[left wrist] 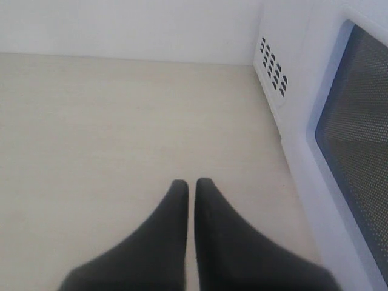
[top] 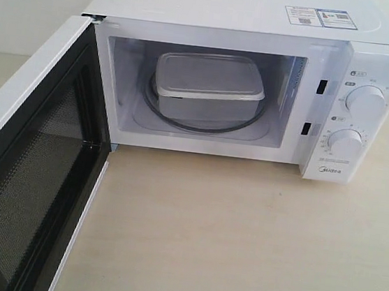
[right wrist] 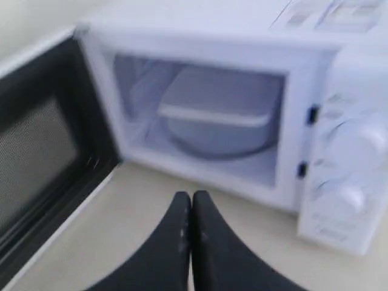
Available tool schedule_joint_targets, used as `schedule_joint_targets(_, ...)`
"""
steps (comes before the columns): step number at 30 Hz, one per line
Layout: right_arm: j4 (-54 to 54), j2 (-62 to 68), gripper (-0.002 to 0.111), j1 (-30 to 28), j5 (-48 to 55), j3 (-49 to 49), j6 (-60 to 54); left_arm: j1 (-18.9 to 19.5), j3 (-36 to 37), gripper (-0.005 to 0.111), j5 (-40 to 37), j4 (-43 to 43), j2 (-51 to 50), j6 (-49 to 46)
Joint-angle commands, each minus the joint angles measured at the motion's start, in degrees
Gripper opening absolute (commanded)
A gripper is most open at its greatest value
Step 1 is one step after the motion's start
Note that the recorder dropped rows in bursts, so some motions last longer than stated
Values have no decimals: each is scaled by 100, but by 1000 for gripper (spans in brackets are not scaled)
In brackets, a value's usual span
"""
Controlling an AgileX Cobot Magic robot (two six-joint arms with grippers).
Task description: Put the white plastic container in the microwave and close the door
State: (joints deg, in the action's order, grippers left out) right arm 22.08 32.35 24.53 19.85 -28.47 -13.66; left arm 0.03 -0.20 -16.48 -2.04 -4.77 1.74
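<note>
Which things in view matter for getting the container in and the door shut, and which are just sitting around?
Part of the job:
- white plastic container, already inside on the turntable
- microwave
- door, wide open
- left gripper and right gripper, both shut, holding nothing

Not needed:
- dials
- stickers on the microwave's top
- table

A pale wood-grain tabletop (top: 239, 249) meets a plain white wall (top: 28, 0) under soft, even light.
</note>
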Motion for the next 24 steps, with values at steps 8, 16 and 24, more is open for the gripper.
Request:
schedule_joint_targets(8, -300, -2857, 0, -2304, -804, 1405, -87, 37, 20, 4, 19, 12, 39, -4)
schedule_joint_targets(16, -169, -3235, 0, -2808, -1000, 2032, 20, 37, 20, 4, 19, 12, 39, -4)
schedule_joint_targets(24, -169, -3235, 0, -2808, -1192, 2176, 25, 37, 20, 4, 19, 12, 39, -4)
